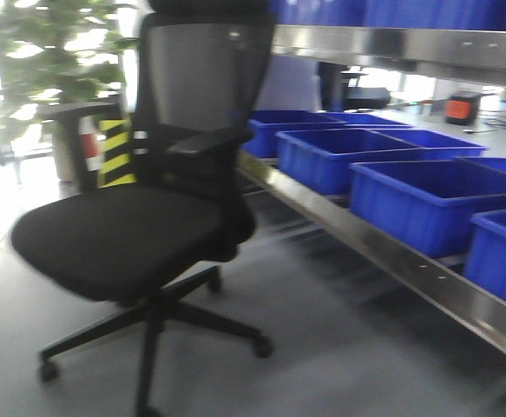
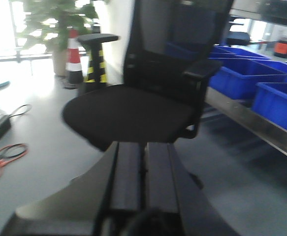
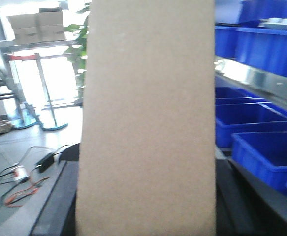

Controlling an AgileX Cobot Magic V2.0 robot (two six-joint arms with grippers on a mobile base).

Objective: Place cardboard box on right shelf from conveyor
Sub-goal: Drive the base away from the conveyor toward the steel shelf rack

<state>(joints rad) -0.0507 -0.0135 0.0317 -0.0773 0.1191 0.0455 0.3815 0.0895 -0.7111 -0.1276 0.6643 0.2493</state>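
Box (image 3: 148, 98) is standing upright and filling the middle of the right wrist view. The right gripper (image 3: 145, 162) is clamping it, with a dark finger (image 3: 59, 196) showing at each lower side, and its base is running below the frame edge. The left gripper (image 2: 143, 147) is holding its two fingers pressed together, with only a thin seam between them. A black mesh chair (image 1: 148, 217) is standing on a smooth grey floor (image 1: 339, 347), just beside a long steel shelf (image 1: 383, 248) that is carrying a row of blue bins (image 1: 426, 195). A second steel shelf is running above the bins. Beyond the chair, a plant (image 1: 53, 52) is standing in bright window light, with a yellow-and-black striped post (image 2: 96, 66) and a cone (image 2: 73, 59) near it. Cables (image 2: 3, 157) are lying loose on the floor at the left, and pale cartons (image 3: 37, 27) are sitting on a distant rack. All three views are showing blur.
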